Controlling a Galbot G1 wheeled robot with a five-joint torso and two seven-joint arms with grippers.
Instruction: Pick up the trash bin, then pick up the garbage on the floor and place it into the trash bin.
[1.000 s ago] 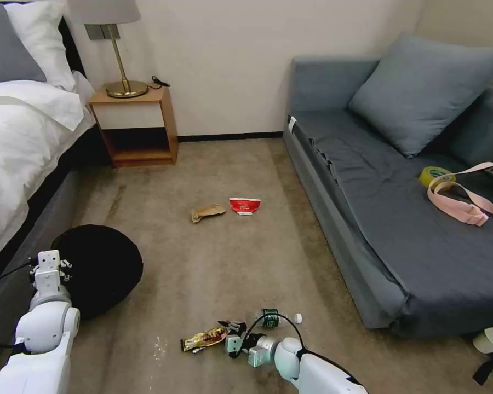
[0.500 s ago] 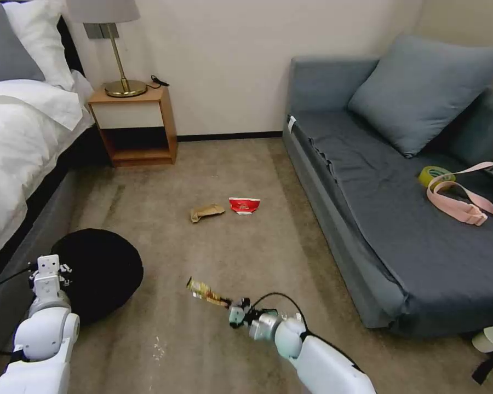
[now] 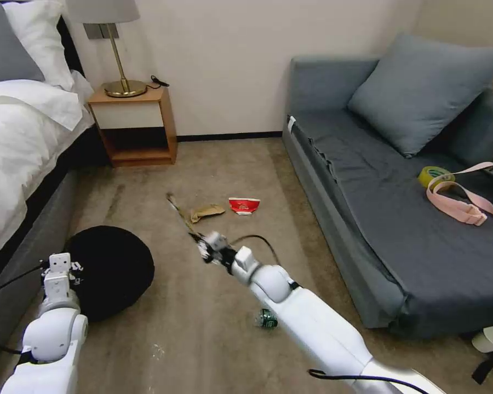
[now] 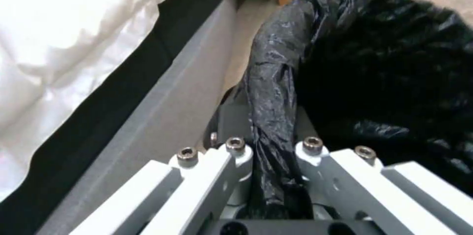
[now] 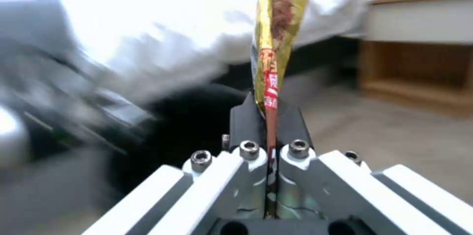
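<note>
beige carpet floor (image 3: pixel 213 164) is bounded by a plain cream wall (image 3: pixel 230 54). a white-sheeted bed (image 3: pixel 22 137) is set left, a wooden nightstand (image 3: pixel 134 123) with brass lamp (image 3: pixel 118 49) beside it. a grey sofa (image 3: pixel 400 219) with cushion (image 3: pixel 422 90) is placed right.

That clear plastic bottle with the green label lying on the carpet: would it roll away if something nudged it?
Probably a little. The clear plastic bottle with the green label lies on its side beside the right arm, so its round body could roll. The carpet would likely stop it soon. It looks small and possibly empty, so probably light.

Glossy foil wrapper (image 5: pixel 276 24), crinkled plastic bin liner (image 4: pixel 374 61)
</note>
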